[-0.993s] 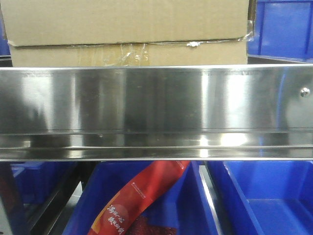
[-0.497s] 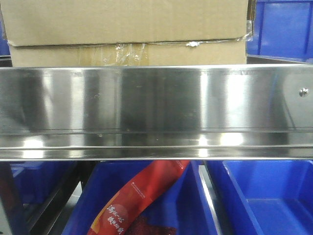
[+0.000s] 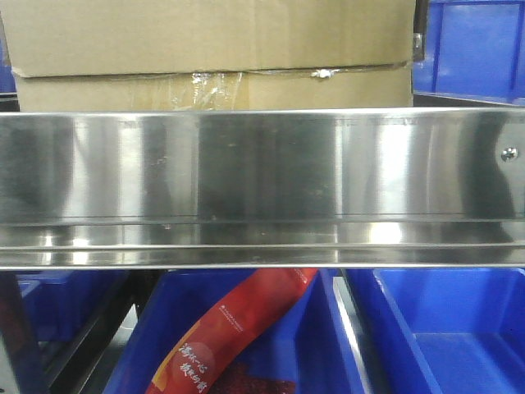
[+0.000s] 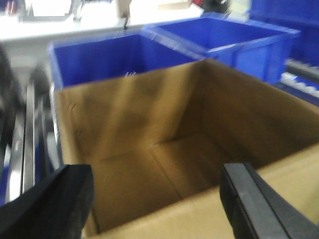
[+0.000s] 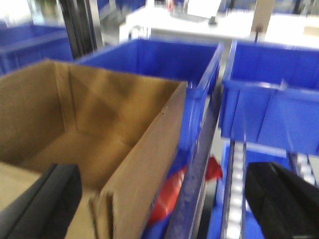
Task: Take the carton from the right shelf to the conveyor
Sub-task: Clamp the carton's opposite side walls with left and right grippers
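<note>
The brown carton (image 3: 213, 49) stands on the right shelf behind its shiny steel front rail (image 3: 262, 189), with a clear tape patch on its lower front strip. In the left wrist view the carton (image 4: 164, 149) is open-topped and empty, and my left gripper (image 4: 157, 199) is open, its black fingers (image 4: 55, 204) spread above the near wall. In the right wrist view my right gripper (image 5: 164, 199) is open, straddling the carton's right wall (image 5: 149, 164); one finger (image 5: 50, 199) is over the inside, the other outside. The conveyor is out of view.
Blue plastic bins stand behind and beside the carton (image 4: 124, 55), (image 5: 274, 94). Below the rail, a blue bin holds a red packet (image 3: 238, 328); another blue bin (image 3: 451, 328) is to its right. A roller track (image 5: 237, 189) runs right of the carton.
The front view has shifted slightly; the carton and rail screw sit a little further left. The carton stays on the shelf.
</note>
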Controlling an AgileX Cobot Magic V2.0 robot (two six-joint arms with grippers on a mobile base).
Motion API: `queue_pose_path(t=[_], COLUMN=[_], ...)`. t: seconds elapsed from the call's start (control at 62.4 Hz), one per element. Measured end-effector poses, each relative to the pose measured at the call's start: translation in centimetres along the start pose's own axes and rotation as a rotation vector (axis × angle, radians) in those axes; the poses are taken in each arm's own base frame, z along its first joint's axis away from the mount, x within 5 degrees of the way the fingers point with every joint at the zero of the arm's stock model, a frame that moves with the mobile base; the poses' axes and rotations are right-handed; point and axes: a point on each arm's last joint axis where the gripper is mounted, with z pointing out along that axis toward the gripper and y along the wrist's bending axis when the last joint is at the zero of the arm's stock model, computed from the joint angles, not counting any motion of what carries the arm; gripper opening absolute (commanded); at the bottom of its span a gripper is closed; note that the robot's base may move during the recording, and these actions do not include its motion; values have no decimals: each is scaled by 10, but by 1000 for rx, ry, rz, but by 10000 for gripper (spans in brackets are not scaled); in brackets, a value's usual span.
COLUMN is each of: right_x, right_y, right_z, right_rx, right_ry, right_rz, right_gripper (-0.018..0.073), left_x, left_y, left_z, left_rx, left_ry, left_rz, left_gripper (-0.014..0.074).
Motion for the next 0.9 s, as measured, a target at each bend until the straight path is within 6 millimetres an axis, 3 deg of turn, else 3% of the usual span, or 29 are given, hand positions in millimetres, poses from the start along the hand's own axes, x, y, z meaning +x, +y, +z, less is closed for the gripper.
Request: queue_pose_path(t=[0.16,0.384,0.481,0.673,0.897], right_x=[-40,-70,-67,-40,-21], right_y=[0,2,6,7,5], right_z=[40,101,131,190,221], right_rx=[-11,-40,-60,-69,-65], right_ry=[179,228,254,378,446], right_rz=[-5,-9,-10,12,19], right_gripper=[557,557,557,557,557], left_x=[-21,-29,-27,-8,12], left_y=[15,36,40,47,62], left_z=[34,85,106,147,176], left_rx=[-93,-194,-229,-259,-297], left_ry=[166,325,352,448,522], left_rz=[-70,-113,-95,-85,-96], left_gripper=[434,434,434,434,434])
